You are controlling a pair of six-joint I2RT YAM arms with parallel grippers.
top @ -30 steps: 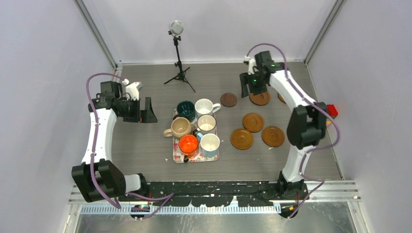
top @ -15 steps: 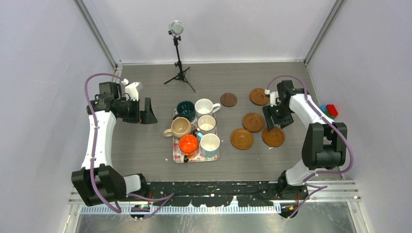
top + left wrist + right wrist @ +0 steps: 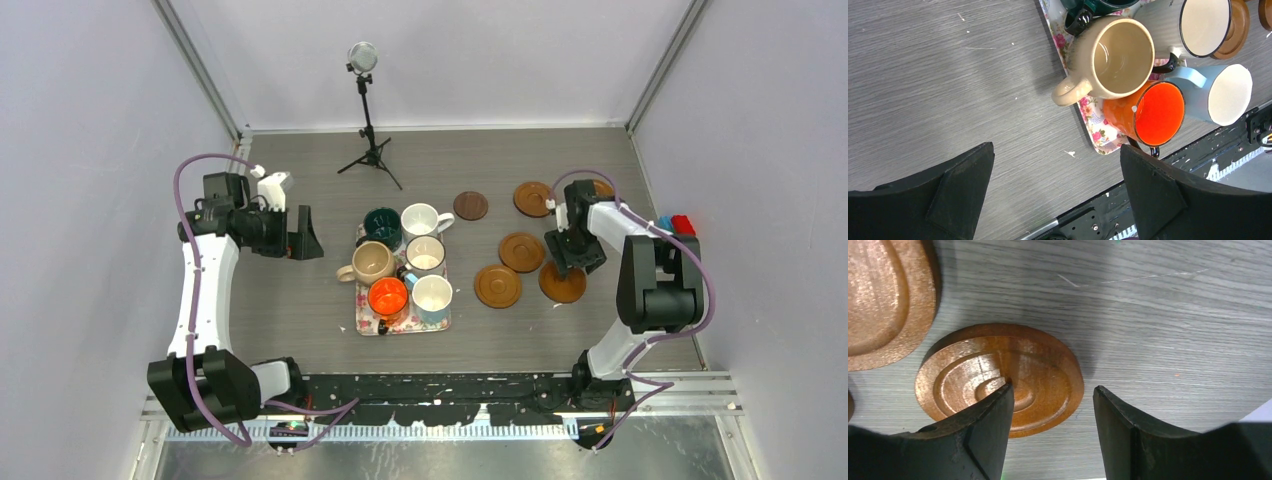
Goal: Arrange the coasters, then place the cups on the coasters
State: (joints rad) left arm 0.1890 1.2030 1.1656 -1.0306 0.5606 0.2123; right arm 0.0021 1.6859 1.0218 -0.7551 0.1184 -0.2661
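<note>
Straddling the rim of one orange-brown coaster (image 3: 1043, 365), the right gripper (image 3: 1053, 390) stands with jaws partly apart. One finger is over the disc's ringed centre, the other beyond its edge above the bare table (image 3: 1173, 315). Nothing is clamped; whether either finger touches the wood cannot be told. A second coaster (image 3: 878, 305) lies just beside it, at the upper left of the wrist view.

Seen from overhead, that gripper (image 3: 563, 262) is right of centre, over the coaster (image 3: 565, 288) nearest the lower right. Two more orange-brown discs (image 3: 497, 286) (image 3: 521, 251) lie close to its left. Another (image 3: 533, 198) and the dark coaster (image 3: 470, 205) lie higher in the frame.

The left gripper (image 3: 1056, 147) hangs with jaws spread wide and empty over bare table, left of the floral tray (image 3: 405, 322). All six cups stand clustered there at frame centre: green (image 3: 382, 227), white (image 3: 420, 220), cream (image 3: 425, 253), beige (image 3: 372, 262), orange (image 3: 388, 297), light blue (image 3: 432, 297).
</note>
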